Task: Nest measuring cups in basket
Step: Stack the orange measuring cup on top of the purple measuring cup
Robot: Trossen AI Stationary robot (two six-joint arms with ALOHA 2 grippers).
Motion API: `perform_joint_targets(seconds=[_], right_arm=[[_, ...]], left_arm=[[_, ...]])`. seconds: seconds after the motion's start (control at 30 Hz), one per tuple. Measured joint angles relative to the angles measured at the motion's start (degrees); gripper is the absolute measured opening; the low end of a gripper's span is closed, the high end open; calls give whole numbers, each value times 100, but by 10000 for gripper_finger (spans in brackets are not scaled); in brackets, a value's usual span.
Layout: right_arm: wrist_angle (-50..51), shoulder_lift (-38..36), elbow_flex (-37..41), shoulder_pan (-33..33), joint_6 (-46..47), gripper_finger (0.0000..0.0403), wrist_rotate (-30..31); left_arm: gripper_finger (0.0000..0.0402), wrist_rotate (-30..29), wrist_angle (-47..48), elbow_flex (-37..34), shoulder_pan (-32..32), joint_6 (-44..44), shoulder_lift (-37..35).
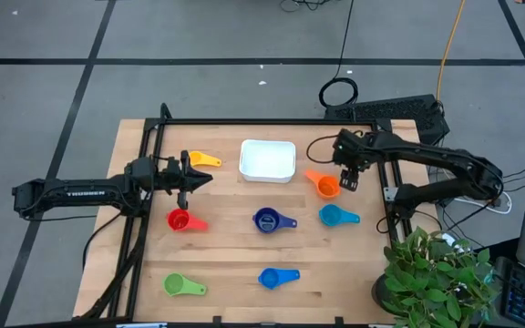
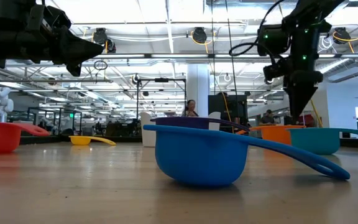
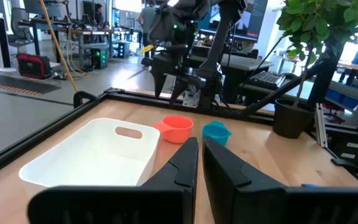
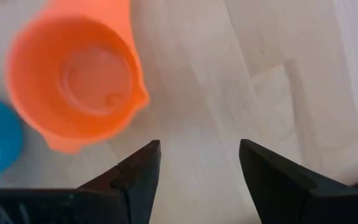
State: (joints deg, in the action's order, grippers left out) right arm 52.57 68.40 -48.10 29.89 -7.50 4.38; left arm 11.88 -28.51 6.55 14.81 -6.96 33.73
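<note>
Surface: wooden tabletop (image 1: 235, 255), white basket (image 1: 267, 159) at upper centre, nothing nested in it yet.
Right gripper (image 1: 349, 179): spread open, poised right of centre, just beside the orange measuring cup (image 1: 327, 186), holding nothing.
Left gripper (image 1: 200, 178): clenched shut, parked left of centre near the yellow cup (image 1: 204, 159).
Risk: probably lands off the rim, shoves the cup toward the teal cup (image 1: 334, 215) instead of pinching.

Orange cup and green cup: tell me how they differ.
The orange cup sits beside the basket with the right gripper open next to it; the green cup lies at the table's near left, away from both arms. Orange's handle points toward the basket; green's points right. Both sit upright on the table.
</note>
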Motion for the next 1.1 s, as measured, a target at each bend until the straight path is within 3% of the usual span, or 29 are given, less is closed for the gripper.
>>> perform_joint_targets(seconds=[0.17,0.33,0.57,1.1], right_arm=[[-397,-162,0,-1,361,210,-442],[-832,-205,0,-2,751,210,-497],[-1374,-199,0,-92,1198,210,-1215],[-1910,-196,229,-730,2025,210,-1012]], left_arm=[[28,0,-1,0,0,56,0],[28,0,-2,0,-2,125,0],[28,0,2,-1,0,122,-1],[28,0,1,-2,-2,118,-2]])
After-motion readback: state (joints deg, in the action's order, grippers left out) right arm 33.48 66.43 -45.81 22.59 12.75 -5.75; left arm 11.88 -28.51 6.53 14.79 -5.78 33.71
